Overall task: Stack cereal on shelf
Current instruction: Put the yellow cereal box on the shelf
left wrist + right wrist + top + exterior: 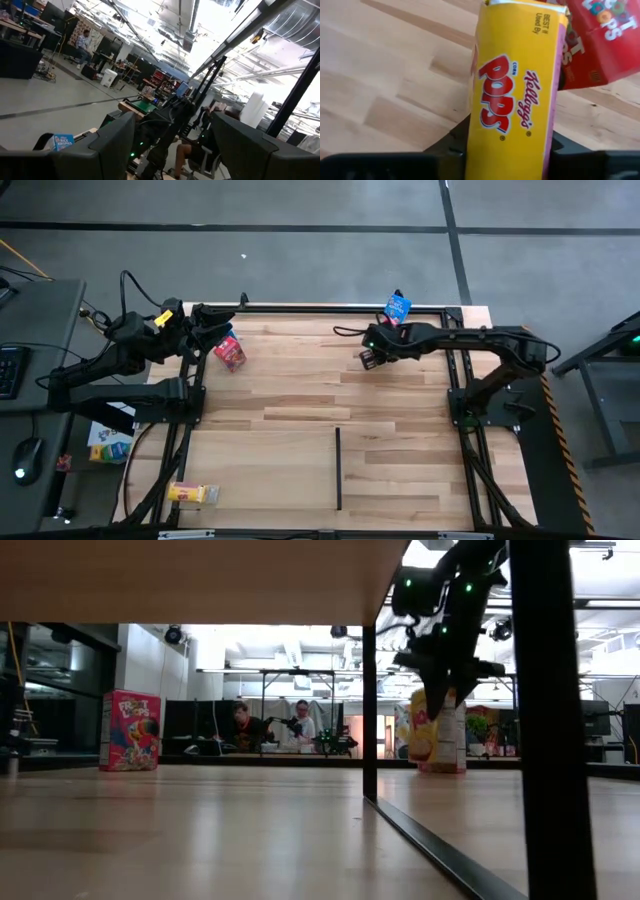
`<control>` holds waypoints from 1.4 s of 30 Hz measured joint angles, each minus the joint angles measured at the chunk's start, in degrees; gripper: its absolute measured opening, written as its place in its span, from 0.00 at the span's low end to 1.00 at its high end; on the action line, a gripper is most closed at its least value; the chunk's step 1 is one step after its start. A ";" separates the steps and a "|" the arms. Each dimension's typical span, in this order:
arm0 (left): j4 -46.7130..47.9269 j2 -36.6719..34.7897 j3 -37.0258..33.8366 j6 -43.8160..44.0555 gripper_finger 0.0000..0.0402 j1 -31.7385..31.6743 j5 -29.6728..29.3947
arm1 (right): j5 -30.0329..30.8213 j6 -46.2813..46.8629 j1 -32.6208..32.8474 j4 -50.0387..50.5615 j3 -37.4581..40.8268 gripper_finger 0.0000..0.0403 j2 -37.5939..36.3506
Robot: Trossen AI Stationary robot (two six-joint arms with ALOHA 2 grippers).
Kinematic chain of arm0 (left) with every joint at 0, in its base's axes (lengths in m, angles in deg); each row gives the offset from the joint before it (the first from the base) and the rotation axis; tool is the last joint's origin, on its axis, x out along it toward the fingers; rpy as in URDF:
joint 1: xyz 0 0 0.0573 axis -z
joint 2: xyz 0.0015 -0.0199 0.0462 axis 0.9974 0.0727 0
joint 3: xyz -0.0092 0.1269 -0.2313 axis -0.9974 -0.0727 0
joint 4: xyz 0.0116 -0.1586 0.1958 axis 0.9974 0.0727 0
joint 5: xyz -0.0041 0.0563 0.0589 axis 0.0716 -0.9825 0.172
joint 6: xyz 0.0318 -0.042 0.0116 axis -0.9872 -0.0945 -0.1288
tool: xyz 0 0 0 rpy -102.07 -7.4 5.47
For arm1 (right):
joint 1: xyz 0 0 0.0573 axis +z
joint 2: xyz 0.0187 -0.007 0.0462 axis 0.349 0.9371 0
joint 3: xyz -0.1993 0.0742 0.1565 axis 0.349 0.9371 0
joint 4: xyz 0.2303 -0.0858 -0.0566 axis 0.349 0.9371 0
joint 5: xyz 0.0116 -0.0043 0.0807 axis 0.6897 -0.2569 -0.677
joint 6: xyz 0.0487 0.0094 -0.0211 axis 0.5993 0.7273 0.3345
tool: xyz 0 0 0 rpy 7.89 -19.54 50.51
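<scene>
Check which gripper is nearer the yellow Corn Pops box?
Right. The right gripper straddles the Corn Pops box; the left gripper waits across the table.

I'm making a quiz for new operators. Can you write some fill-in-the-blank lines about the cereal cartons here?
1. The tall carton right in front of the right tool is printed Corn ___.
2. The lying carton at the front left corner of the table is coloured ___.
3. The back-edge carton is coloured ___.

Missing words: Pops; yellow; blue.
</scene>
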State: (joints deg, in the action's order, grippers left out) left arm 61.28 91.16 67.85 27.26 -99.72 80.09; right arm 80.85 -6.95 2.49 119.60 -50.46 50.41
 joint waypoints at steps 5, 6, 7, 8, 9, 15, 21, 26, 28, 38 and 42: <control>-0.02 0.00 0.00 0.00 0.64 0.00 0.00 | -1.19 0.15 2.38 -0.71 0.00 0.25 -4.39; -0.02 0.00 0.00 0.00 0.64 0.00 0.01 | -1.57 0.13 3.00 -1.20 0.00 0.25 -5.34; 0.00 0.00 0.00 -0.02 0.64 0.00 0.00 | -2.06 0.09 3.65 -1.94 0.00 0.25 -6.27; -0.02 0.00 0.00 -0.07 0.64 0.00 0.00 | -2.36 0.02 4.39 -3.12 0.00 0.25 -7.17; -0.02 0.00 0.00 -0.20 0.64 0.00 0.00 | -2.51 0.00 5.17 -4.70 0.00 0.25 -8.15; -0.02 0.00 0.00 -0.05 0.64 -0.02 0.02 | -2.51 -2.64 9.16 -18.52 0.00 0.25 -11.62; -0.07 0.02 0.00 -0.04 0.64 -0.02 0.02 | -7.36 -5.97 10.71 -31.54 -2.37 0.25 -10.49; -0.11 0.00 0.00 -0.02 0.64 0.00 0.02 | -10.36 -11.03 13.35 -33.24 -8.68 0.25 -7.40; -0.11 0.02 0.00 -0.09 0.64 0.00 0.02 | -11.17 -13.42 14.55 -33.25 -12.31 0.25 -5.60; 0.08 0.01 0.00 -1.09 0.64 0.00 0.02 | -16.60 -25.33 20.00 -25.69 -29.17 0.25 3.91; 0.11 0.00 0.00 -1.05 0.64 0.00 0.02 | -21.51 -27.73 20.97 -22.72 -32.92 0.25 7.28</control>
State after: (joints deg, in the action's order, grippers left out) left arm 61.39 91.16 67.85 26.21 -99.72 80.12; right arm 59.33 -34.68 23.47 96.88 -83.38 57.69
